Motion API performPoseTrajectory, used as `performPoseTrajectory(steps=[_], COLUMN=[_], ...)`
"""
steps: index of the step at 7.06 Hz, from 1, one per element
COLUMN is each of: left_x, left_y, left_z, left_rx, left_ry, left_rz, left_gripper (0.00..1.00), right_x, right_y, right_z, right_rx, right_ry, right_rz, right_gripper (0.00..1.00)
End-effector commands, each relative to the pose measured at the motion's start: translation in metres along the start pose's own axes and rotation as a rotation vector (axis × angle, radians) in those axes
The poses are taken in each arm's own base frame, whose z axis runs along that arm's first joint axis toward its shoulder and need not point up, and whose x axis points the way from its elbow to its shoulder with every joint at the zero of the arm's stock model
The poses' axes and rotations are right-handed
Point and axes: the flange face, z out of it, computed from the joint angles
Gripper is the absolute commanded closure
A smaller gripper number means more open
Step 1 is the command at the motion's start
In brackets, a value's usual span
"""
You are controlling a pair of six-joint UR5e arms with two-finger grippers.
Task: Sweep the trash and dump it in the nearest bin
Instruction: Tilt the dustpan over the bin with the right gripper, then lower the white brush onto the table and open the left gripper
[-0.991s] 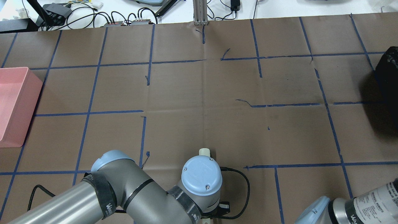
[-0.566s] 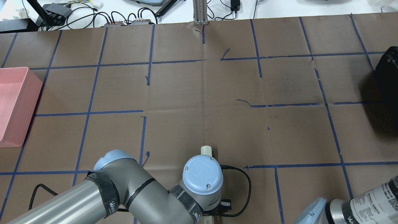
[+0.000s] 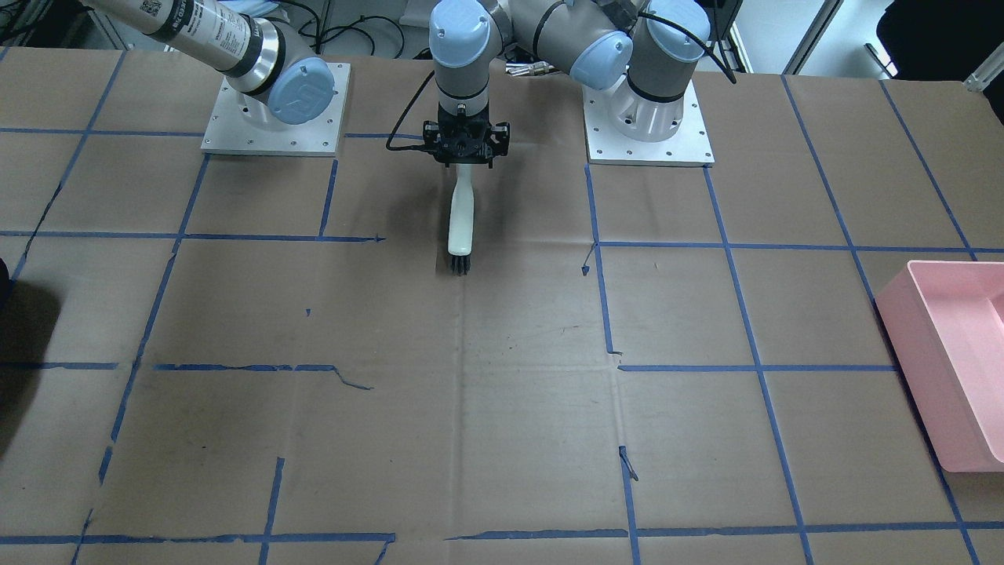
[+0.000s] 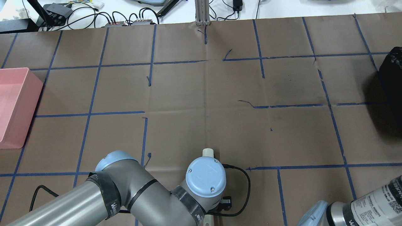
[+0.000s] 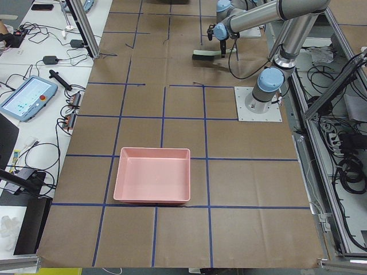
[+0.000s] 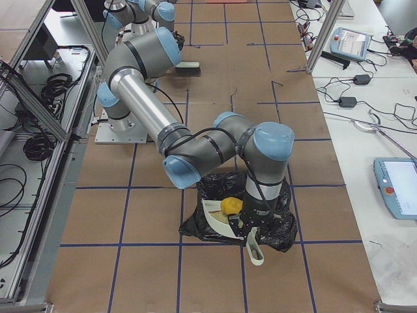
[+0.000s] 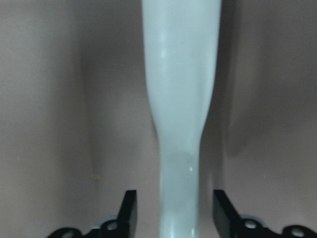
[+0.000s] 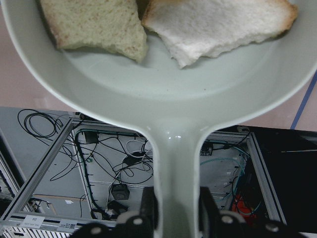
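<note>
Your left end effector [image 3: 467,155] open around the white brush [image 3: 460,216], resting on the tabletop [image 3: 502,408] near the bases, right end effector [image 8: 176,213] closed on the dustpan [image 8: 168,99] handle, bread pieces [image 8: 94,25] and potato [image 6: 229,206] in the pan, over the black bag [image 6: 277,225].

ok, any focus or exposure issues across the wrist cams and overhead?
Left wrist view: the brush handle fills the frame, soft, too close to focus. Right wrist view: dustpan and bread pieces in focus. Overhead view: black bag crushed to black, dark shadow beside it.
</note>
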Motion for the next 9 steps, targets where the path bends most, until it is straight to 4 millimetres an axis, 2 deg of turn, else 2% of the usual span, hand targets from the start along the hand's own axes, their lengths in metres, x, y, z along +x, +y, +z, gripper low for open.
performPoseTrajectory(steps=[1, 2, 4, 5, 7, 9], left_x=[0.001, 0.002, 0.006, -0.005, -0.07, -0.129], left_y=[-0.001, -0.005, -0.014, -0.018, -0.035, -0.06], left_z=[-0.007, -0.024, -0.065, -0.085, -0.139, -0.19], left_rx=[0.016, 0.044, 0.109, 0.122, 0.1, 0.121], left_ry=[0.006, 0.037, 0.079, 0.089, 0.09, 0.094], left_rz=[0.01, 0.007, 0.012, 0.016, -0.066, 0.01], left_gripper=[0.06, 0.02, 0.01, 0.01, 0.01, 0.01], right_x=[-0.003, -0.003, -0.006, -0.012, -0.028, -0.037], right_y=[0.0, 0.001, -0.006, -0.014, -0.032, -0.045], right_z=[-0.005, -0.005, 0.005, 0.001, -0.003, -0.008], right_rx=[-0.02, -0.029, -0.027, -0.054, -0.12, -0.175], right_ry=[-0.026, -0.029, -0.057, -0.044, -0.048, -0.018], right_rz=[-0.002, 0.002, 0.001, 0.008, 0.026, 0.049], right_gripper=[0.96, 0.95, 0.94, 0.94, 0.95, 0.94])
